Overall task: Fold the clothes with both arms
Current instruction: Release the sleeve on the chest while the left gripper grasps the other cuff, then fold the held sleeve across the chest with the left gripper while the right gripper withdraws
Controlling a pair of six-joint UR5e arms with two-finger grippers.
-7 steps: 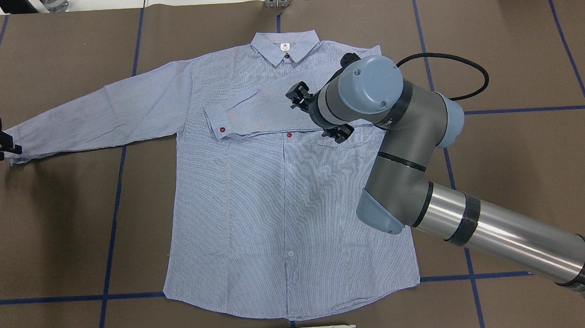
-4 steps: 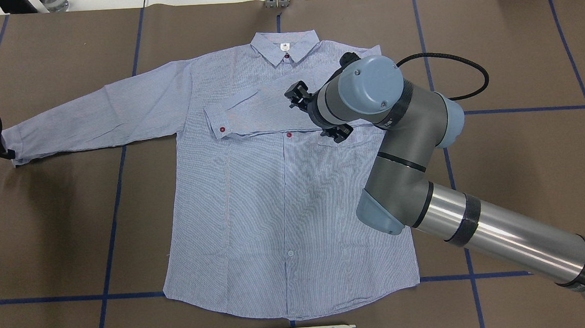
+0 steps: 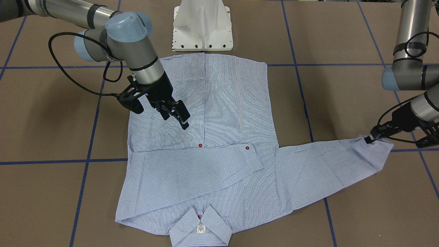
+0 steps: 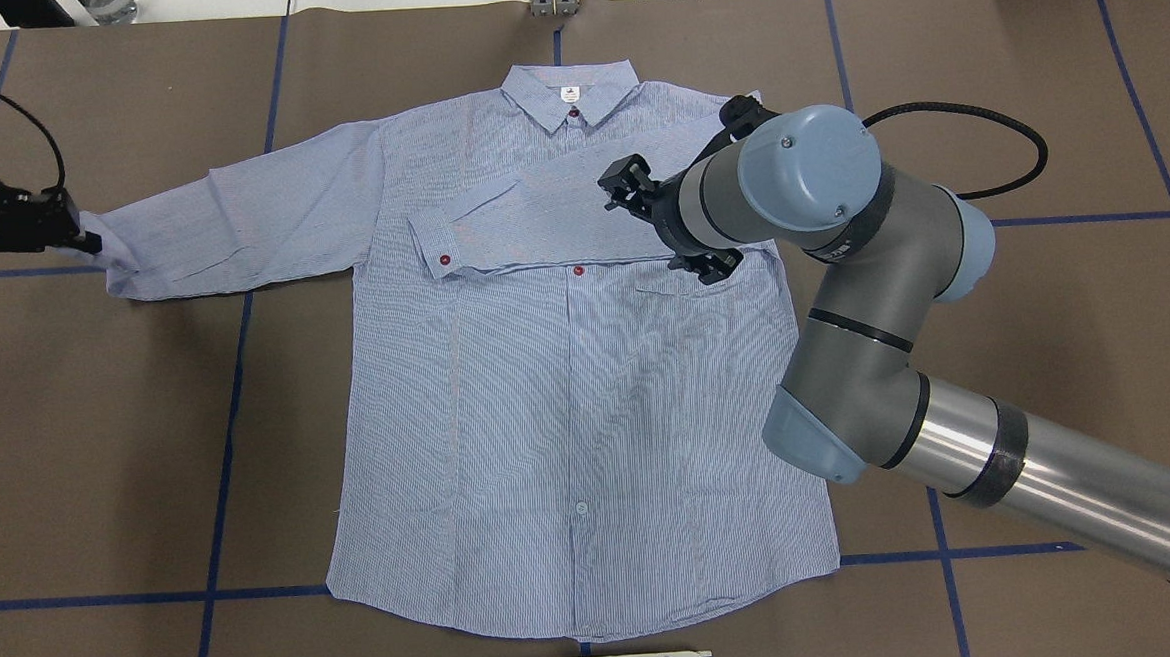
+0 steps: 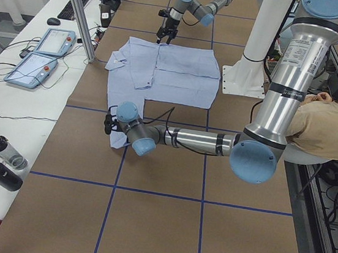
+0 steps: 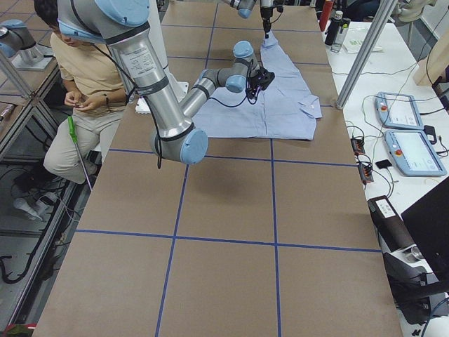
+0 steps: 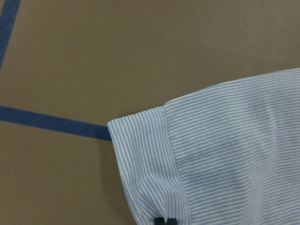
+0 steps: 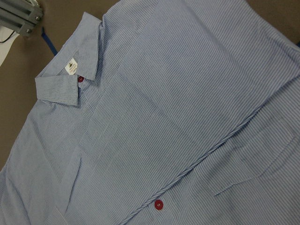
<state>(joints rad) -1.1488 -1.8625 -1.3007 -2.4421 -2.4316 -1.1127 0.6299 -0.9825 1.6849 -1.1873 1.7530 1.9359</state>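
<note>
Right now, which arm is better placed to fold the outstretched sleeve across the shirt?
Left: the left gripper pinches the cuff of the outstretched sleeve, while the right gripper hangs empty above the shirt front.

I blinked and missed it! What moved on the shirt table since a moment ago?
The left fingers, pinching the long sleeve's cuff, lifted it and pulled it in toward the shirt. The right arm slid a little to its right, empty. The shirt's body and folded sleeve stayed put.
</note>
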